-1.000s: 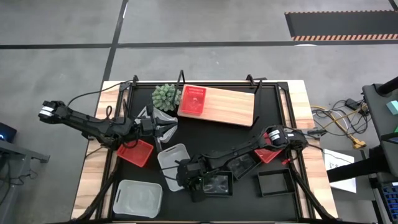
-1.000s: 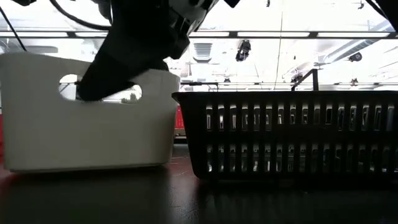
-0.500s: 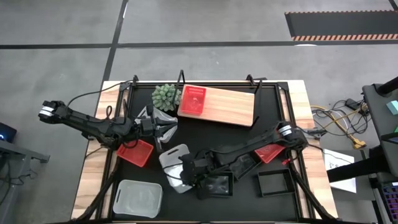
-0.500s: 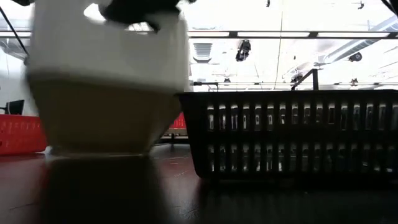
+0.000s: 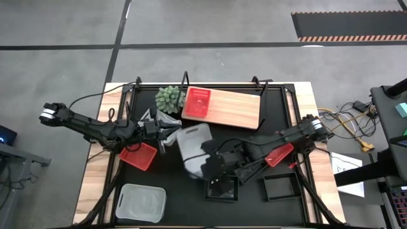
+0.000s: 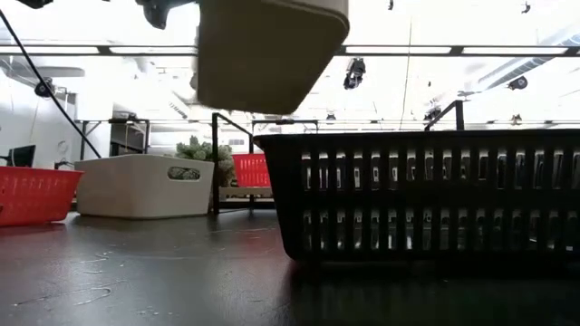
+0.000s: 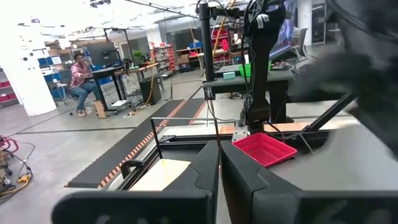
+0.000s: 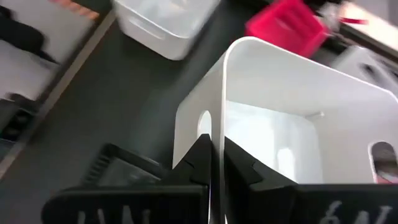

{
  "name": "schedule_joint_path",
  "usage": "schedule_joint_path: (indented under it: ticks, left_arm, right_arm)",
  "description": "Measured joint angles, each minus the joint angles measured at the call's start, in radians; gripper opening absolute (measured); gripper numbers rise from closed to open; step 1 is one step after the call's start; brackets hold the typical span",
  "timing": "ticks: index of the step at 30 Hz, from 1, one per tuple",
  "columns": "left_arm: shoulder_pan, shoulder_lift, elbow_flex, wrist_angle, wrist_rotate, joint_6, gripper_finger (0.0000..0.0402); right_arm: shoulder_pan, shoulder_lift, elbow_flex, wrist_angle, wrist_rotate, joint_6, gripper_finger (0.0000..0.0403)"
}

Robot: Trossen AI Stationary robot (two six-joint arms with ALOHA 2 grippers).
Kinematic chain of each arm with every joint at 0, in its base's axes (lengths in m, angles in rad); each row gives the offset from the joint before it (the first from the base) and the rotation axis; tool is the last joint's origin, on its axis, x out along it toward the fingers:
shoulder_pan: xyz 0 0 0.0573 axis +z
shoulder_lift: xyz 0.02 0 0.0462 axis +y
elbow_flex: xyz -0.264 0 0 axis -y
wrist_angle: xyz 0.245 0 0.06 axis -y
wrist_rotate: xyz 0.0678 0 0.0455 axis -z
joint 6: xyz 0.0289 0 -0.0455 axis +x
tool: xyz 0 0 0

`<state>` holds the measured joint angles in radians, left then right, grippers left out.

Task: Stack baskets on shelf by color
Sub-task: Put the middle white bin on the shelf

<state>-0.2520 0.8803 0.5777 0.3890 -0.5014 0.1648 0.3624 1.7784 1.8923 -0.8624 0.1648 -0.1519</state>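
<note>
My right gripper (image 5: 205,163) is shut on a white basket (image 5: 193,147) held in the air over the middle of the table; the low view shows its underside (image 6: 272,50). One red basket (image 5: 198,102) stands on the wooden shelf (image 5: 235,109) at the far side. My left gripper (image 5: 166,133) waits shut at mid-left, beside another white basket (image 6: 149,186). Red baskets (image 5: 138,155) (image 5: 278,154), black baskets (image 5: 221,188) (image 5: 280,186) and a third white basket (image 5: 140,202) rest on the mat. My right gripper pinches one side wall of the white basket at its rim (image 8: 217,118), one finger inside the basket and one outside. The basket is lifted clear of the table and tilted, with its bottom facing the near edge in the low view.
A green spiky plant (image 5: 169,98) stands at the shelf's left end. The right arm (image 5: 273,141) reaches across the black basket (image 6: 426,195) near the front edge. The shelf's right part shows bare wood.
My right gripper has risen and moved toward the far edge and the shelf, carrying the white basket. The basket stood on the mat a second ago, then tipped, and now hangs clear above the table.
</note>
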Motion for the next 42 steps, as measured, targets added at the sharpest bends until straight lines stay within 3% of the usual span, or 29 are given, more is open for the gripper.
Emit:
schedule_joint_path:
  ticks: [6,10,18,26,30,42]
  left_arm:
    - [0.001,0.0,0.0,0.001,0.0,0.0,0.0]
    - [0.001,0.0,0.0,0.003,0.0,0.0,0.0]
    - [0.001,0.0,0.0,0.005,0.0,0.0,0.0]
    - [0.001,0.0,0.0,0.008,0.0,0.0,0.0]
    - [0.001,0.0,0.0,0.011,0.0,0.0,0.0]
    - [0.001,0.0,0.0,0.015,0.0,0.006,0.0]
  right_arm:
    - [-0.008,-0.067,-0.001,-0.12,0.167,-0.019,0.0008]
    - [-0.036,-0.107,-0.039,-0.134,0.201,-0.035,0.0009]
    - [-0.146,-0.245,-0.232,-0.096,0.202,-0.024,0.0009]
    - [-0.301,-0.431,-0.547,0.105,0.193,-0.083,0.0008]
    - [-0.397,-0.501,-0.682,0.2,0.132,-0.107,0.0008]
    - [-0.593,-0.561,-0.928,0.321,0.046,-0.11,0.0008]
